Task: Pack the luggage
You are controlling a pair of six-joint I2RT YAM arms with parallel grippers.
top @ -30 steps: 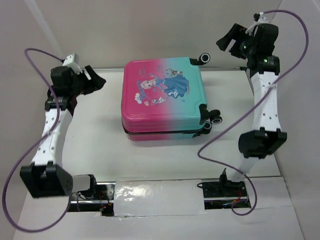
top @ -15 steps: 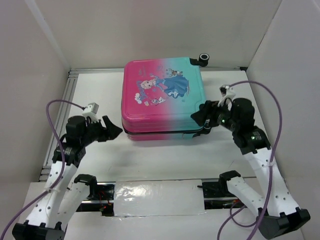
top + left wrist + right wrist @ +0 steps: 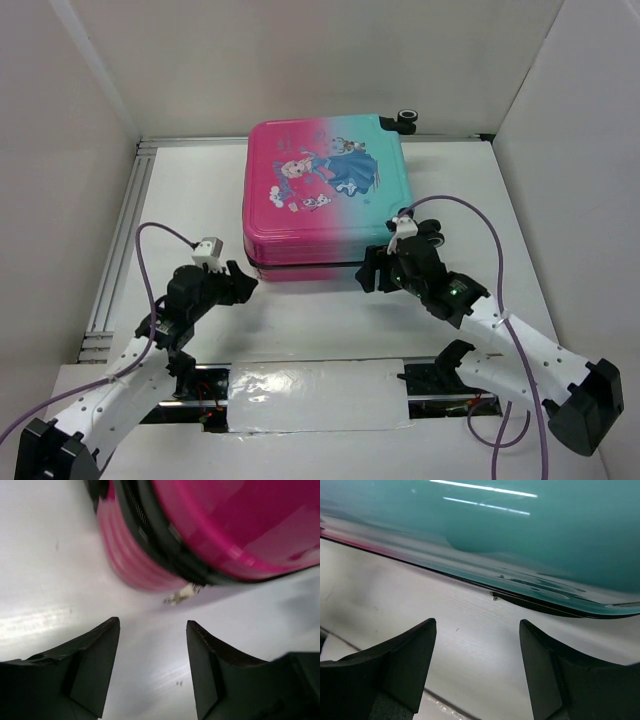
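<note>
White walls [image 3: 300, 70] boxed in a pale table [image 3: 190, 200], w/ the luggage [image 3: 322, 195] lying flat and shut toward the middle-back, pink half to the left, teal half to the right, princess print facing up. At far left, the left gripper [image 3: 243, 279] sat low by the near-left corner of the case, fingers apart w/ nothing btw them. Its wrist view showed a small metal zip pull [image 3: 181, 596] hanging from the black zip band just ahead of the fingertips, untouched. Further right, the right gripper [image 3: 372, 272] faced the near edge of the teal shell, fingers likewise apart and empty, only bare table btw them. A black wheel [image 3: 406, 118] poked out at the back-right corner. Opening the case looked like the step in hand, so packing had prob. barely begun. Risks: the pull is tiny and loose, so the left fingers could close on air or knock it aside. The glossy shell gives little purchase, so a push from either side could skid or swivel the case instead of opening it. Fingers that low might also scrape the table.
</note>
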